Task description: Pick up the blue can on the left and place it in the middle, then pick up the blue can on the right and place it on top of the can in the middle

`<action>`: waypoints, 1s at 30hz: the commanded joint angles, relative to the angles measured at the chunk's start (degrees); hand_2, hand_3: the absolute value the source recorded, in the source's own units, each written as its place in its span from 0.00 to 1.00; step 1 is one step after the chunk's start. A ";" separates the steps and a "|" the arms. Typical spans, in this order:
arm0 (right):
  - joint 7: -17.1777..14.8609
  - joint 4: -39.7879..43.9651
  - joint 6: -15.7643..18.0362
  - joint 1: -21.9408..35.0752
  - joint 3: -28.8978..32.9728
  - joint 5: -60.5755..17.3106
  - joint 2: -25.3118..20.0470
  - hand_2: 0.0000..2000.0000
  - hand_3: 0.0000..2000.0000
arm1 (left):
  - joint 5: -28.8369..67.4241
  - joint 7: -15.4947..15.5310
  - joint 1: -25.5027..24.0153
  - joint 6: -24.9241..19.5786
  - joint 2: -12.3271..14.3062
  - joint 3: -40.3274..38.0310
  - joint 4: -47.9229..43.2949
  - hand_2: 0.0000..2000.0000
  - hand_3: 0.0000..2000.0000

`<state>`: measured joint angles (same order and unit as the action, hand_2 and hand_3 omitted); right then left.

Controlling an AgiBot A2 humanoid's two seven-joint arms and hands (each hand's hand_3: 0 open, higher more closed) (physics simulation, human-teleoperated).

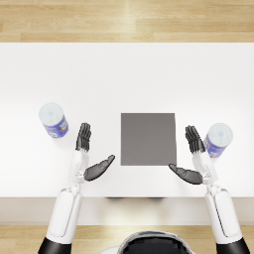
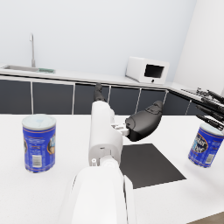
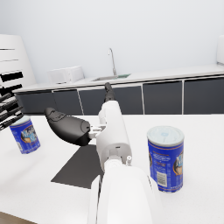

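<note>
Two blue cans with pale lids stand upright on the white table (image 1: 127, 74). The left can (image 1: 53, 120) (image 2: 39, 142) is just outside my left hand (image 1: 89, 154), and the right can (image 1: 218, 139) (image 3: 166, 158) sits close beside my right hand (image 1: 192, 158). Between the hands lies a dark grey square mat (image 1: 148, 138) (image 2: 148, 164) (image 3: 83, 166). Both hands are open, fingers stretched forward and thumbs pointing inward toward the mat. Neither hand touches a can. The left wrist view also shows the right can (image 2: 205, 144), and the right wrist view the left can (image 3: 25, 134).
The table's near edge (image 1: 127, 197) runs just behind my wrists. A wooden floor (image 1: 127, 20) lies beyond the far edge. A kitchen counter with a sink (image 2: 26, 68) and a white microwave (image 2: 147, 70) stands in the background.
</note>
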<state>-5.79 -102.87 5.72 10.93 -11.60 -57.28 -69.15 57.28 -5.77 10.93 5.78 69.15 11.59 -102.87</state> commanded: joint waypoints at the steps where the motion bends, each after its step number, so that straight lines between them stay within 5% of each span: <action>1: 0.00 0.00 0.00 0.00 0.00 0.00 0.00 0.00 0.00 | 0.00 0.00 0.00 0.00 0.00 0.00 0.00 0.00 0.00; 21: 1.64 0.04 -1.62 0.32 -1.44 0.00 -0.35 0.00 0.00 | 0.00 1.63 0.72 -1.63 0.54 -0.01 0.63 0.00 0.00; 26: 5.00 -5.88 -4.94 0.40 4.36 0.00 -1.31 0.00 0.00 | 0.00 4.98 3.39 -4.99 2.24 -6.94 -1.10 0.00 0.00; 30: 5.58 -8.55 -5.51 0.06 10.72 -10.16 -1.69 0.00 0.00 | 10.15 5.56 5.63 -5.57 2.84 -12.21 -0.55 0.00 0.00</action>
<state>-0.15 -109.39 0.15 10.56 -4.67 -69.99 -70.90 69.99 -0.15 14.56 0.15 71.90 2.69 -103.57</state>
